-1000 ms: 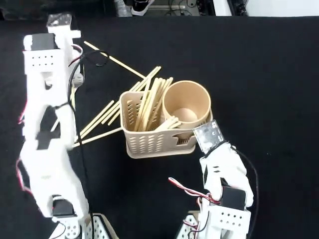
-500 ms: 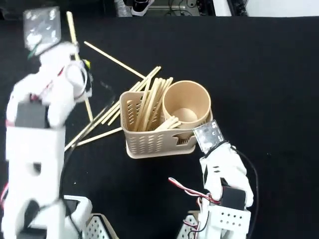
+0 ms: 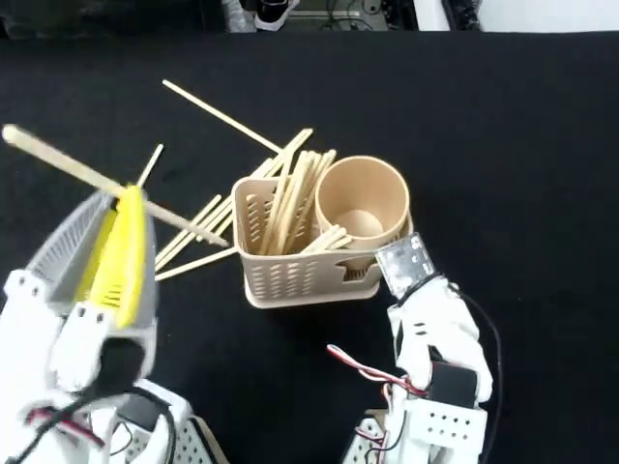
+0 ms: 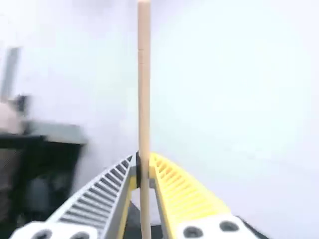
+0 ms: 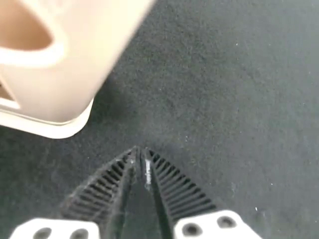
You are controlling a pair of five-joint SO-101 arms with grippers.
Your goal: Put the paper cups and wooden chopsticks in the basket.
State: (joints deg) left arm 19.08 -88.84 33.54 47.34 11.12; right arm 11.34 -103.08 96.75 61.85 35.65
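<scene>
My left gripper (image 3: 124, 196) is raised high above the table's left side, shut on a wooden chopstick (image 3: 58, 158) that lies crosswise over the table. In the left wrist view the chopstick (image 4: 143, 74) stands between the grey and yellow fingers (image 4: 169, 184). The beige slotted basket (image 3: 300, 275) at the centre holds a paper cup (image 3: 363, 198) and several chopsticks (image 3: 300, 188). Loose chopsticks (image 3: 189, 235) lie left of the basket, and another chopstick (image 3: 221, 116) lies behind it. My right gripper (image 5: 140, 150) is shut with nothing in it, low over the mat by the basket's corner (image 5: 55, 117).
The right arm (image 3: 435, 338) stands just in front of the basket's right corner. Black mat (image 3: 522, 174) stretches bare to the right and behind the basket. Cables and equipment line the far edge.
The left arm has swung up from the far left of the table with one chopstick in its gripper. The right arm has kept still.
</scene>
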